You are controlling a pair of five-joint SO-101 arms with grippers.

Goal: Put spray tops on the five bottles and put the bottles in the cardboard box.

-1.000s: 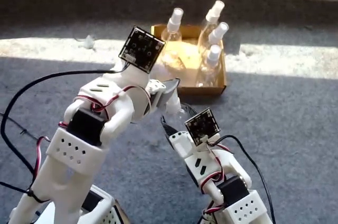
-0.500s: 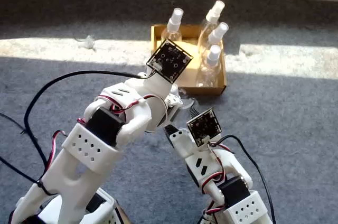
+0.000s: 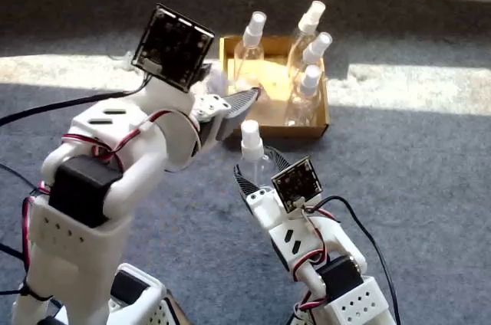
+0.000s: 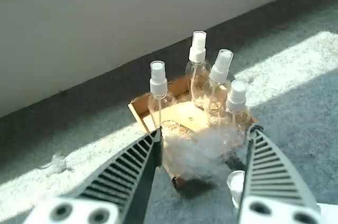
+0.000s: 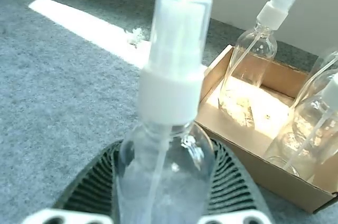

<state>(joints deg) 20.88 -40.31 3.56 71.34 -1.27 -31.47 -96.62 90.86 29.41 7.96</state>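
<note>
Upper left of centre in the high view: white left gripper (image 3: 232, 96), hovers above the grey carpet (image 3: 399, 187) with its dark ribbed jaws spread wide, grips a wad of clear, whitish plastic. At centre, just below: right gripper (image 3: 255, 174), clamps snugly around the body of a clear plastic bottle with a white spray top (image 3: 250, 141), upright. Upper right of centre, near the frame's top: shallow brown cardboard box (image 3: 268, 130), holds four more capped clear bottles (image 3: 308, 87), all standing, one at its left side and three clustered at its right.
</note>
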